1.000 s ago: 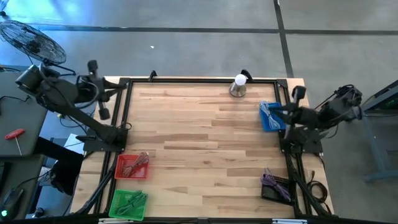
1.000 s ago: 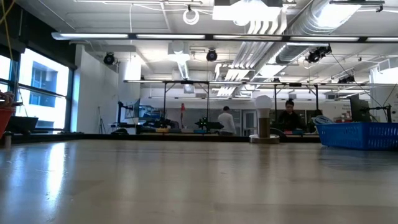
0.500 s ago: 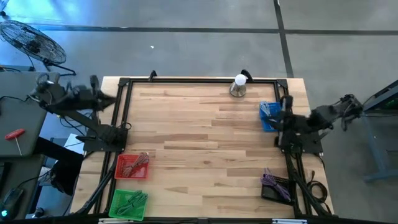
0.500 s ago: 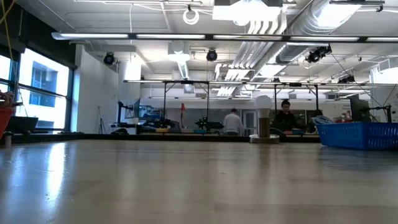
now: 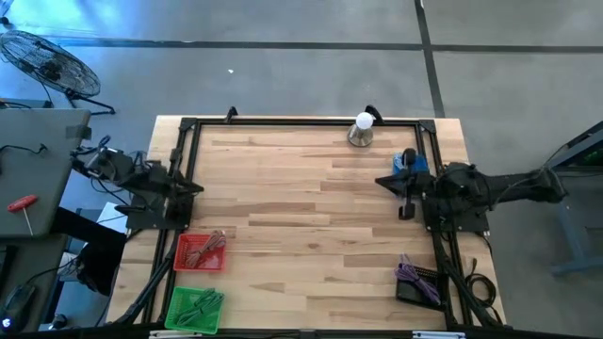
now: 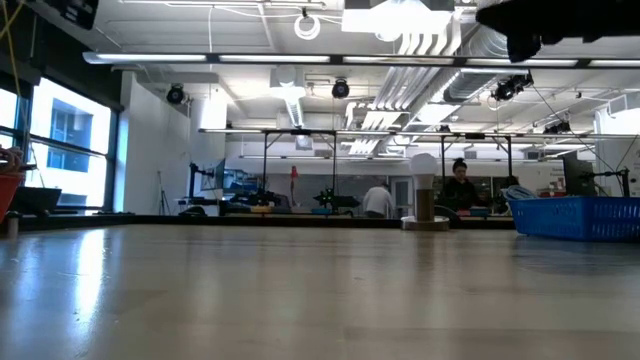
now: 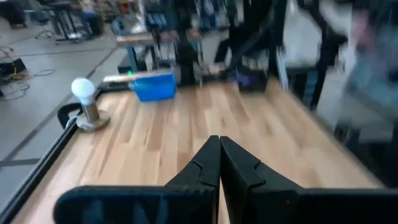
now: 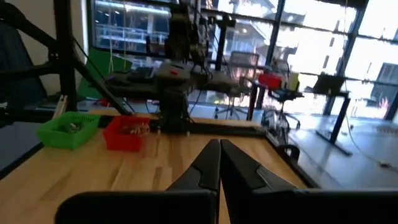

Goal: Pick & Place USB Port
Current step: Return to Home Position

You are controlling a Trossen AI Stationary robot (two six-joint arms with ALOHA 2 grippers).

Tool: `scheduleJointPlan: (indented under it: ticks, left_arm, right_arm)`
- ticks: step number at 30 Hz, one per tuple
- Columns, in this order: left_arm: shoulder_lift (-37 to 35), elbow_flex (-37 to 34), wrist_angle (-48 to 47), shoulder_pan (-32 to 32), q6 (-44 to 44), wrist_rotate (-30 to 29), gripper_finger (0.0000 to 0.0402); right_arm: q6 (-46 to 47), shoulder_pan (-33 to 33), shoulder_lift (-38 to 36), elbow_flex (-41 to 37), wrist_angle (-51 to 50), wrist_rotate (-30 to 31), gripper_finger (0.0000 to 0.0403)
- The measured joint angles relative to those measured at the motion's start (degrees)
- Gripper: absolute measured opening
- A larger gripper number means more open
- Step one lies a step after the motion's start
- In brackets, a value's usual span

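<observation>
My left gripper (image 5: pixel 193 186) hangs shut at the table's left rail, level with the middle of the table; its fingertips (image 7: pixel 219 142) meet, pointing across the wood at the blue basket (image 7: pixel 153 87). My right gripper (image 5: pixel 384 182) is shut too (image 8: pixel 219 144), just inside the right rail, beside the blue basket (image 5: pixel 411 162), and faces the red basket (image 8: pixel 127 134) and green basket (image 8: pixel 68 130). Each basket holds tangled cords. No single USB part can be made out.
A bulb on a round base (image 5: pixel 362 130) stands at the far edge. The red basket (image 5: pixel 200 251) and green basket (image 5: pixel 195 309) sit at the near left corner. Purple cords on a black block (image 5: pixel 415 278) lie near right. A black frame (image 5: pixel 301 122) rims the table.
Both arms have come down. The left gripper came down by the left rail and turned to face the table. The right gripper moved toward the table's left and near side, past the blue basket, and now shows at the low view's top.
</observation>
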Motion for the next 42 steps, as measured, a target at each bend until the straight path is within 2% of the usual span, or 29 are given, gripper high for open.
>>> scheduleJointPlan:
  ticks: [6, 10, 17, 29, 42]
  left_arm:
    - [0.9, -1.4, 9.8, 0.0, -5.6, 0.1, 0.0000]
    - [0.9, -5.9, 16.4, 0.0, -5.2, 0.2, 0.0000]
    - [0.9, -13.0, 22.0, 0.0, -1.9, 0.1, 0.0000]
    - [0.9, -14.2, 22.2, 0.0, -1.1, 0.1, 0.0000]
    - [0.9, -14.2, 22.2, 0.0, -1.2, 0.1, 0.0000]
  right_arm:
    - [1.7, -2.3, 0.0, -4.5, -0.4, -0.5, 0.0000]
    - [1.7, -2.3, -0.1, -7.8, 1.0, -0.1, 0.0000]
    - [1.6, -2.3, -2.0, -11.2, 1.7, 0.0, 0.0000]
    - [-0.6, -2.2, -5.3, -15.6, 1.7, 1.8, 0.0000]
    - [-7.5, -2.2, -8.8, -16.1, 1.2, -0.6, 0.0000]
